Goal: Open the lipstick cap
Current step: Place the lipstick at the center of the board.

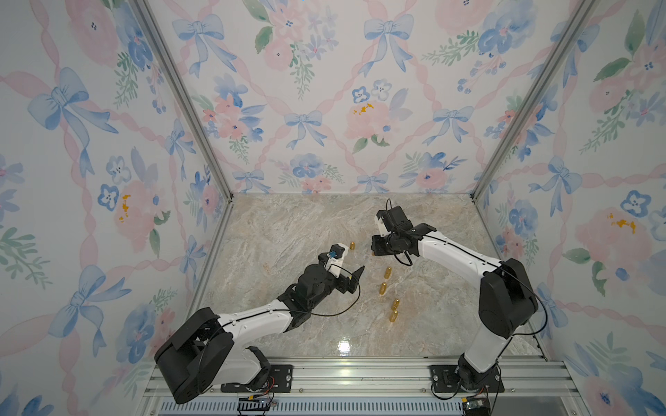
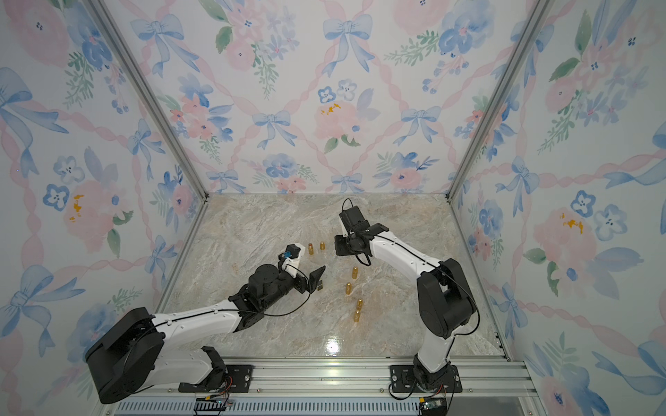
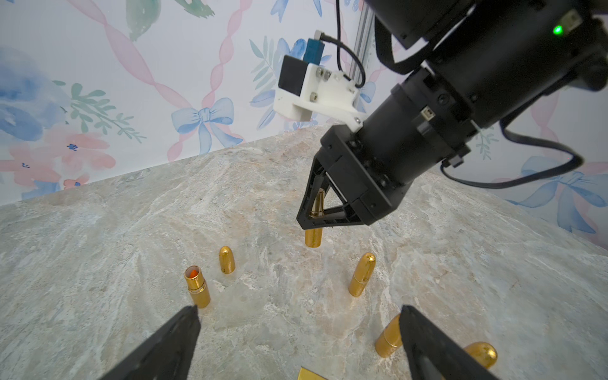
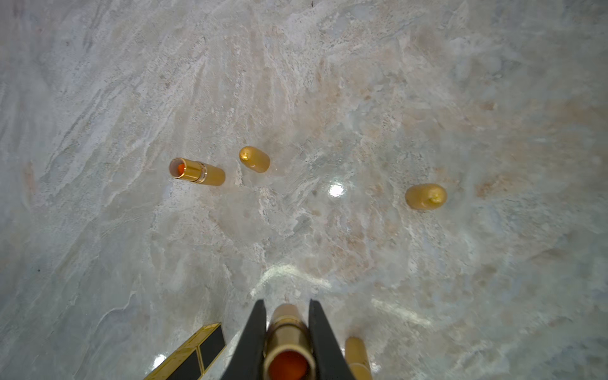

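Toward the far middle of the table [image 1: 288, 223] the right gripper [image 3: 312, 221] pinches the lipstick [image 4: 287, 342] upright, cap already off, apparently to steady it, while the left gripper [image 3: 298, 311] hangs wide open and empty, nearer and further left, so the uncapping looks done.

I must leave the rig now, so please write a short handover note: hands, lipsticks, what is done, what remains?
Left hand: open, empty.
Right hand: shut on an uncapped lipstick tube, base down.
A second open lipstick stands beside a loose cap.
Done: two opened.
Left to do: four capped lipsticks in a row; the black-and-gold square lipstick near the left hand, state unclear.
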{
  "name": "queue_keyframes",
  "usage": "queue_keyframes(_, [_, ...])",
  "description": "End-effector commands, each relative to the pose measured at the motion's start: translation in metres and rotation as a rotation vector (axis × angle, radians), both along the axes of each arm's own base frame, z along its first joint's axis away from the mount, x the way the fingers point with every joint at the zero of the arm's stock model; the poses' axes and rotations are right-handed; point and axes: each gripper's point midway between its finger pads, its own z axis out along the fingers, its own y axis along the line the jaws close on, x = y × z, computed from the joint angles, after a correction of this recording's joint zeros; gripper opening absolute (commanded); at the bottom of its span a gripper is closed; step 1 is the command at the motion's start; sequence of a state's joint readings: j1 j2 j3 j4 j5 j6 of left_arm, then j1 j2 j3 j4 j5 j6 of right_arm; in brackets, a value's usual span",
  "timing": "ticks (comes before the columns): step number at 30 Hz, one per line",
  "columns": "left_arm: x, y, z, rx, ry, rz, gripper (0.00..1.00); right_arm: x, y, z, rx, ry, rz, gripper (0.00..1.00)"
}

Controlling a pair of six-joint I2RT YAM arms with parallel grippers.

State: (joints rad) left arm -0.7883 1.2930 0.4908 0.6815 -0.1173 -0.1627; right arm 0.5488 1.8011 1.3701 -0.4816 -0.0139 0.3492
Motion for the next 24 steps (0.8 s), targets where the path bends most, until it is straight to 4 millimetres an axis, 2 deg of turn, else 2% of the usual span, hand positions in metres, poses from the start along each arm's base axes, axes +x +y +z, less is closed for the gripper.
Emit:
queue_keyframes(1, [0.009, 0.009, -0.008, 0.003, 0.033, 0.065, 0.98, 0.031, -0.010, 0.000, -0.078, -0.099, -0.047, 0.15])
queue_keyframes(9, [0.019, 0.008, -0.011, 0.001, 0.049, 0.103, 0.98, 0.056, -0.021, -0.026, -0.151, -0.150, -0.102, 0.15])
queue_keyframes(24, [0.028, 0.015, -0.016, -0.006, 0.065, 0.165, 0.98, 0.077, -0.030, -0.055, -0.157, -0.171, -0.140, 0.14])
